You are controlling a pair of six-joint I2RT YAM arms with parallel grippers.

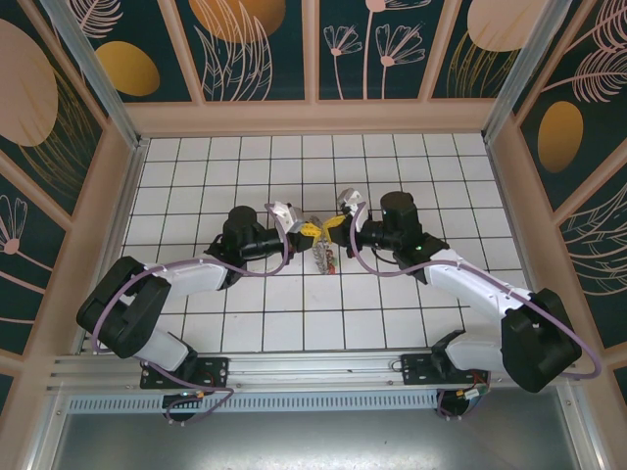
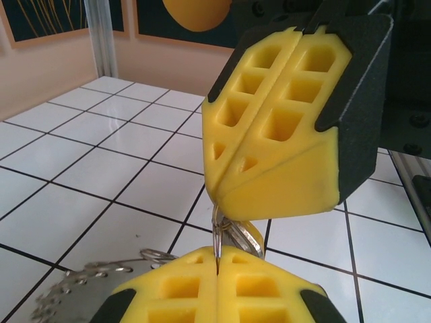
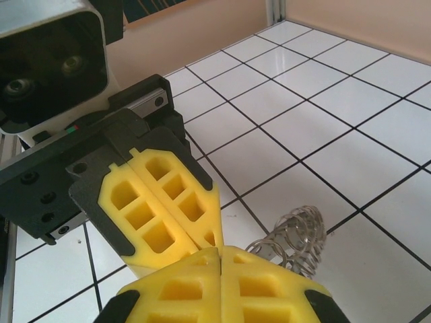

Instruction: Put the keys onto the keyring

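Observation:
The two grippers meet tip to tip above the middle tiles. My left gripper (image 2: 219, 261) is shut on a small thin metal ring (image 2: 218, 237). The ring's upper end runs into the closed tips of my right gripper (image 2: 215, 196), which is also shut. A brass-headed key (image 2: 268, 234) hangs from that ring just behind the fingers. The keyring (image 2: 74, 288), a grey hoop fringed with small loops, hangs in the air below; its loops (image 3: 295, 237) show beside my right gripper (image 3: 221, 254). From above, the keyring (image 1: 319, 251) with coloured keys (image 1: 329, 260) hangs under both grippers.
White tiled floor (image 1: 294, 313) with dark grout lines, walled by patterned panels on three sides. An aluminium post (image 2: 100, 33) stands at the back corner. Both arms reach in from the near edge, with bare tiles to each side.

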